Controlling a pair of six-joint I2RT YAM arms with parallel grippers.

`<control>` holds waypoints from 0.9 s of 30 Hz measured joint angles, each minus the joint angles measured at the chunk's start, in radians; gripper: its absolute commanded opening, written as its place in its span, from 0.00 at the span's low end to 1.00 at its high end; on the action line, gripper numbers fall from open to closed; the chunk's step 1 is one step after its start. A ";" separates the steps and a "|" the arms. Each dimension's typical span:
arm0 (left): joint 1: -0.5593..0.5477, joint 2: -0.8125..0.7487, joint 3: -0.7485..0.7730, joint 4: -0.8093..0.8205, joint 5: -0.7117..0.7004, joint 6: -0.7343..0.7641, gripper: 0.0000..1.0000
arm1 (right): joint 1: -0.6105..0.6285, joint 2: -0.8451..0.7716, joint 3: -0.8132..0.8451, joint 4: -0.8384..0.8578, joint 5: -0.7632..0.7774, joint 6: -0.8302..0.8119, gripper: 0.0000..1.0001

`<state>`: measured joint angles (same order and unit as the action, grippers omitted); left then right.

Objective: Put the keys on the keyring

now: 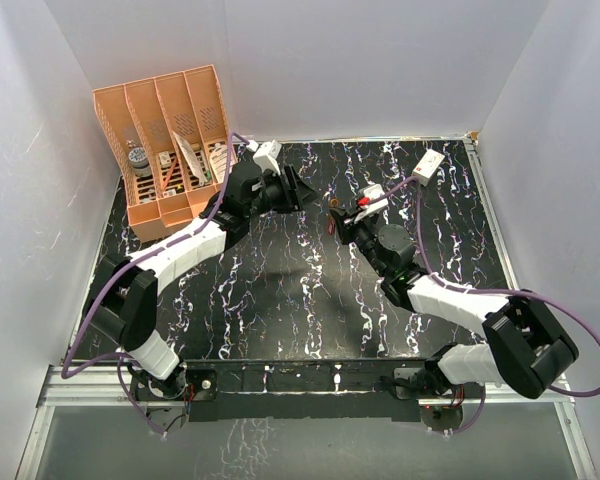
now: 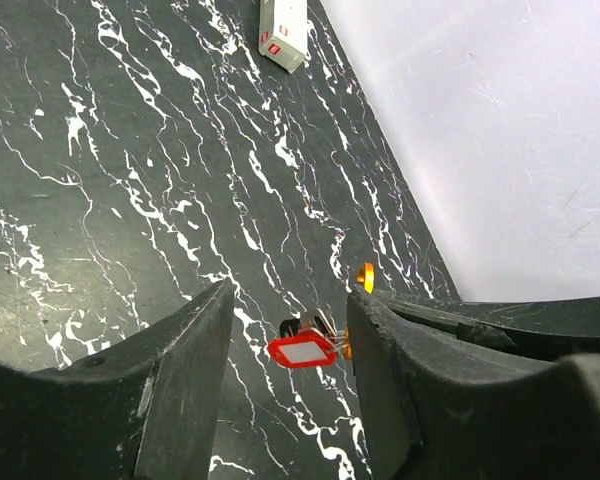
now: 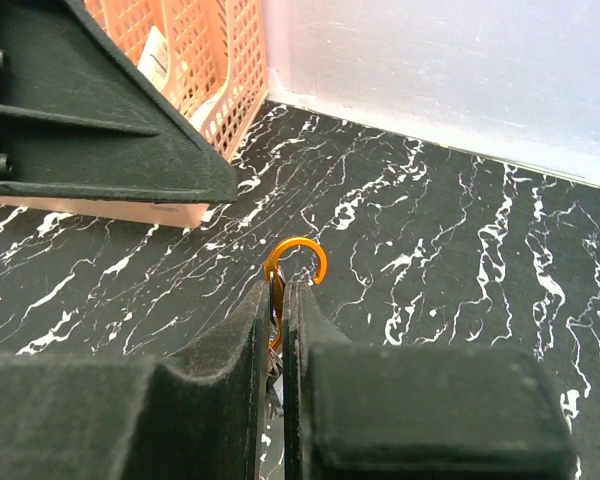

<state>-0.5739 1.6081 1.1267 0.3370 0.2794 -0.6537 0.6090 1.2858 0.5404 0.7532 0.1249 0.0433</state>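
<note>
While lengthwise in the pinching right end effector, keyring hook-end outward; left end effector spread

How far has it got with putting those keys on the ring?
Partly, it seems. The right gripper is shut on the gold keyring, holding it above the table. The red-headed key hangs against the ring and looks threaded on, though that is not certain. The left gripper is open near it. The silvery key is not clearly visible, so it probably remains.
</note>
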 measured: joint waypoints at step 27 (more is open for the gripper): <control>0.007 0.055 0.000 0.111 0.186 0.052 0.42 | 0.000 0.090 0.029 0.044 -0.117 -0.047 0.00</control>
<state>-0.5667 1.6634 1.1271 0.4484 0.4652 -0.6014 0.6090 1.3758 0.5690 0.7971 0.0074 -0.0032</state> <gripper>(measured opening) 0.425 0.055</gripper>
